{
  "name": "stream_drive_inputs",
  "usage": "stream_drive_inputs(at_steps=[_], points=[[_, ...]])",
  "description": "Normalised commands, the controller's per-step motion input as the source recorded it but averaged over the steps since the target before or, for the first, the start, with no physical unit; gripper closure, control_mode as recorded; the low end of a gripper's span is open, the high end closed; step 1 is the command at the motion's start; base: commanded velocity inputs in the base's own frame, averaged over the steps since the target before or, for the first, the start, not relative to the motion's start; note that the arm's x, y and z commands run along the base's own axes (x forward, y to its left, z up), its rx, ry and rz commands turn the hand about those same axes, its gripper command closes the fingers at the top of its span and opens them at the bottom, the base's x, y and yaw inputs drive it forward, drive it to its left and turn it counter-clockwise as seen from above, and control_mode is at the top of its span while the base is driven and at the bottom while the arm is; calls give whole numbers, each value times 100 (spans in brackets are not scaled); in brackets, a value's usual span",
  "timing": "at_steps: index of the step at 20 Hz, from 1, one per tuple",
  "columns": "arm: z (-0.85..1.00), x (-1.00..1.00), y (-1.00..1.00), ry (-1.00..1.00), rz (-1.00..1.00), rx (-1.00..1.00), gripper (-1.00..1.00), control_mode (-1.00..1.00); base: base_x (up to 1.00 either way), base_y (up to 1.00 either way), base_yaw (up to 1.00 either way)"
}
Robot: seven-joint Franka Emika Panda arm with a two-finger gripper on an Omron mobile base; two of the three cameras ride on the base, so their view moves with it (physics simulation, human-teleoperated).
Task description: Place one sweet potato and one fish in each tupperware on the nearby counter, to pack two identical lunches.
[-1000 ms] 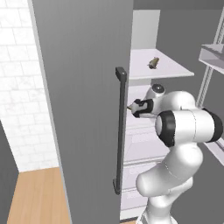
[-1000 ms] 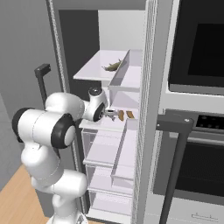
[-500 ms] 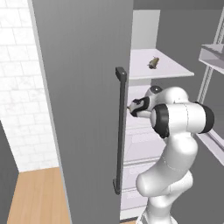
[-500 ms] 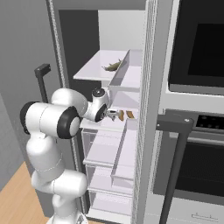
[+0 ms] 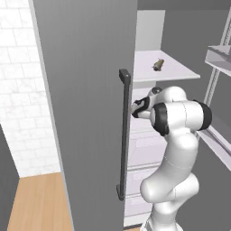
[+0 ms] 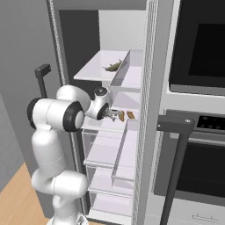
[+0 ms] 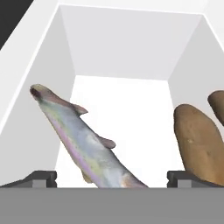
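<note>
The gripper [image 7: 111, 177] reaches into the fridge shelf [image 6: 115, 126], fingers spread wide and empty. The fish [image 7: 85, 146] lies between them, a sweet potato [image 7: 199, 146] just beside. It should centre on the fish's body, descend, then close without catching the potato.

Inside the smooth matt white plastic fridge shelf [image 7: 118, 109], a slick silvery-pink fish [image 7: 83, 146] lies beside a rough matt brown sweet potato [image 7: 199, 142].

Open fridge [image 6: 110, 145] beside wall oven [image 6: 197, 145]
</note>
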Motion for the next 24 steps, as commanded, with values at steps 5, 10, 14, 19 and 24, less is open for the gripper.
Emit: stream_drive_inputs(at_steps=[5,10,14,19,24], points=[[-24,34,0,0,0,0,-100,-100,0,0,0],[-50,10,0,4,0,0,100,-100,0,0,0],[-68,0,-4,3,0,-2,100,-100,0,0,0],[-8,-17,0,0,0,0,100,-100,0,0,0],[4,-100,0,-11,0,0,100,-100,0,0,0]])
